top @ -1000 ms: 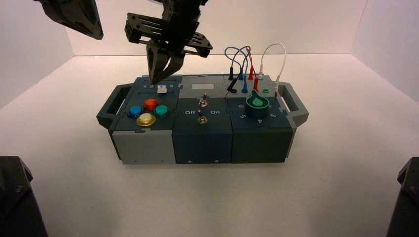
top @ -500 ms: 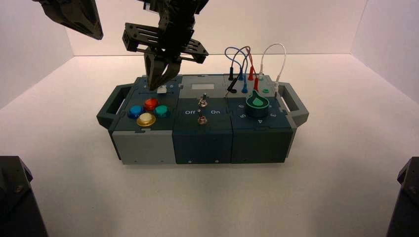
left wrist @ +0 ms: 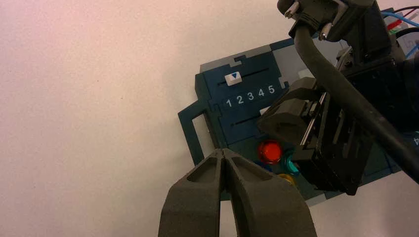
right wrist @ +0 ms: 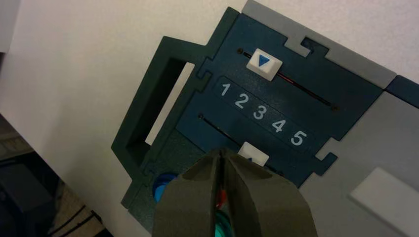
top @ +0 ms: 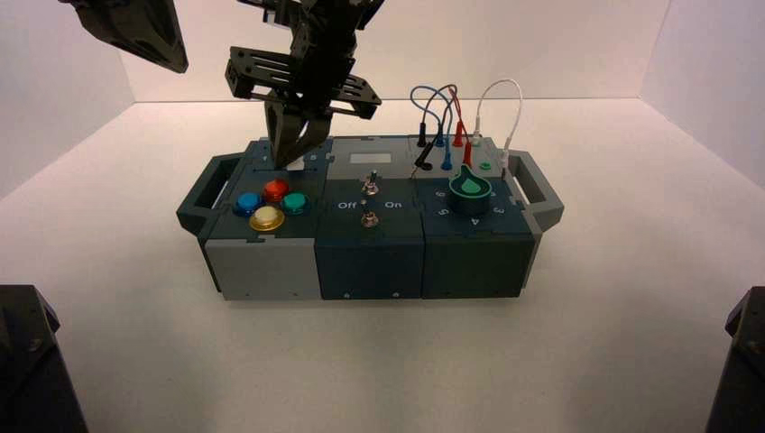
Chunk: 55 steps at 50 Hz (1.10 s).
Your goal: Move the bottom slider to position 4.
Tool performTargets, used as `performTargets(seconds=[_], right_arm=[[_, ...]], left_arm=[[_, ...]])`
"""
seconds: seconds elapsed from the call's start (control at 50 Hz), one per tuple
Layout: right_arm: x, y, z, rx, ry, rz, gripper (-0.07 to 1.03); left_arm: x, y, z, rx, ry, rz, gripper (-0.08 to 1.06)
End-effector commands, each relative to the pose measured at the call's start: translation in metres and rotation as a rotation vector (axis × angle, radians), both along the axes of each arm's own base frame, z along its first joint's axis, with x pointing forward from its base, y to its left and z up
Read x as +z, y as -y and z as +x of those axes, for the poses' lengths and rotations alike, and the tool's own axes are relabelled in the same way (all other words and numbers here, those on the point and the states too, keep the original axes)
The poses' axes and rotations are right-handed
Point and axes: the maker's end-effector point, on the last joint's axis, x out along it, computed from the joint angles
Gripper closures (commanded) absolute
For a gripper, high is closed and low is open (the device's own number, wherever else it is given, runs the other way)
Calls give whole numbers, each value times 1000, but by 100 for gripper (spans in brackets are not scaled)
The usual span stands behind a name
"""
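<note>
Right gripper [right wrist: 223, 163], fingers pressed together, is set against the small pale square bottom slider [right wrist: 254, 153], just below the white printed digit 4 [right wrist: 277, 126]. Left gripper [left wrist: 225, 157], fingers likewise pressed together, is held high, apart.

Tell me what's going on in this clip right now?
The right gripper has come down, fingers shut, onto the box's back left corner, its tips right at the bottom slider. In the right wrist view that slider sits roughly under the printed 4, so position 4 is about reached. The left gripper waits raised, shut, off to the left.
</note>
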Motion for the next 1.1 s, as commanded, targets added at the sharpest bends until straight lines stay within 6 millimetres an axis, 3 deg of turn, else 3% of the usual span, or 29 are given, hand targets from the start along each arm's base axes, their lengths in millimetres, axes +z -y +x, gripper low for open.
performTargets(seconds=[0.02, 1.1], right_arm=[[18, -8, 8, -5, 34, 39, 99], [14, -7, 12, -10, 32, 33, 99]], left_arm=[[13, 2, 8, -4, 37, -6, 101], [13, 2, 8, -7, 37, -6, 101]])
